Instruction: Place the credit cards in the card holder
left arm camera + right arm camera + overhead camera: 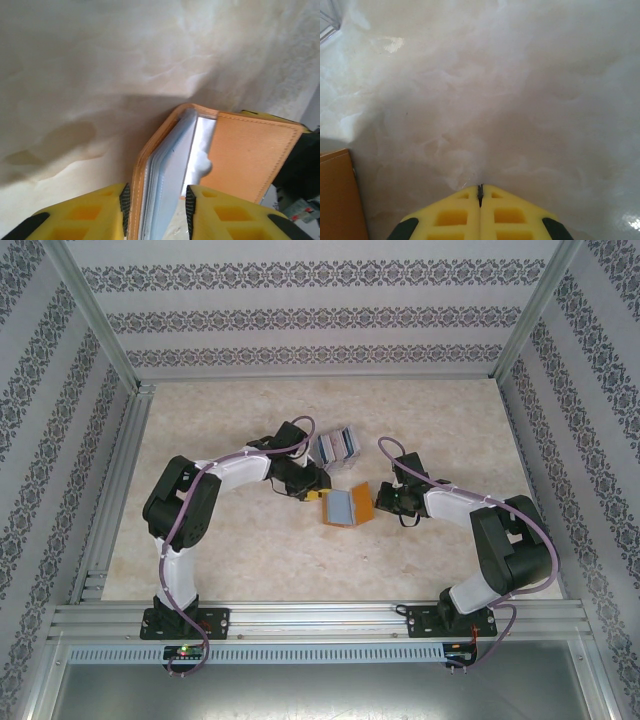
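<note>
Showing a wallet (350, 506) lying open near the middle of the table (230, 560), about midway between its near and far edges; showing spare cards (333, 447) sitting just beyond it, toward the far edge; straddling the wallet's left flap and clear sleeves with the left claw (156, 194), not yet telling whether pinching or merely surrounding; holding the right claw (480, 191) pressed together just beside the right flap; risking the unpinned wallet sliding or folding shut under an uneven squeeze; risking crumpling the sleeves and blocking cards.

Left gripper (318, 492) and right gripper (480, 190) flank the card holder (350, 506), credit cards (333, 447) behind; near side free.
</note>
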Controlling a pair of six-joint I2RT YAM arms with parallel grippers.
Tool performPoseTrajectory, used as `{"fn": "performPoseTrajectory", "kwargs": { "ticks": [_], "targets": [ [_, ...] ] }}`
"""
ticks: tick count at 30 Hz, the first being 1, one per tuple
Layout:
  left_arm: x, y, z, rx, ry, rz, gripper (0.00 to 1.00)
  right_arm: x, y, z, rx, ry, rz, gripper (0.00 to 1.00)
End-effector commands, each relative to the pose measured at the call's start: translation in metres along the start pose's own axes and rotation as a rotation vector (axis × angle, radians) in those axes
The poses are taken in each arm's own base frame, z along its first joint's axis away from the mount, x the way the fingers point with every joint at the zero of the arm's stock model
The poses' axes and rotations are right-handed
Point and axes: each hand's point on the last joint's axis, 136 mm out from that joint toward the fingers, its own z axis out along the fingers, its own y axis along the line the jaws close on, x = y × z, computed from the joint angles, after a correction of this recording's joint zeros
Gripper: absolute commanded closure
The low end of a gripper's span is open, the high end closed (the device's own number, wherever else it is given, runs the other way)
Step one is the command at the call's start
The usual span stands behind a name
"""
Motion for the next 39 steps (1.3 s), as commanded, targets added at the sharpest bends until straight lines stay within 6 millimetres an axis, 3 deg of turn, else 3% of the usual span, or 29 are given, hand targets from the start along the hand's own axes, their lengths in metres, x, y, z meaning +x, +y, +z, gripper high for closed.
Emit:
{"fn": "performPoseTrajectory", "kwargs": {
  "ticks": [1, 9, 17, 23, 28, 35, 39],
  "targets": [
    [0.002, -0.027, -0.007, 0.09, -0.011, 0.03, 0.67, 0.017, -0.011, 0.002, 0.023, 0.056, -0.008, 1.0],
    [0.001, -0.03, -0.006, 0.109, -0.014, 0.035, 0.77, 0.016, -0.011, 0.0, 0.025, 0.057, -0.012, 1.0],
    [0.01, -0.05, 0.001, 0.184, 0.042, 0.053, 0.77, 0.015, -0.009, 0.0, 0.022, 0.06, -0.014, 1.0],
    [0.013, -0.043, 0.004, 0.128, 0.048, 0.08, 0.77, 0.014, -0.008, -0.001, 0.021, 0.058, -0.015, 1.0],
    [0.012, -0.045, 0.004, 0.133, 0.049, 0.086, 0.93, 0.015, -0.009, 0.0, 0.02, 0.062, -0.014, 1.0],
    [0.009, -0.043, -0.01, 0.059, 0.03, 0.132, 1.0, 0.014, -0.002, -0.003, -0.009, 0.068, -0.016, 0.99],
    [0.005, -0.034, -0.031, -0.029, -0.001, 0.165, 1.0, 0.007, 0.007, -0.018, -0.033, 0.043, -0.026, 0.89]
  ]
}}
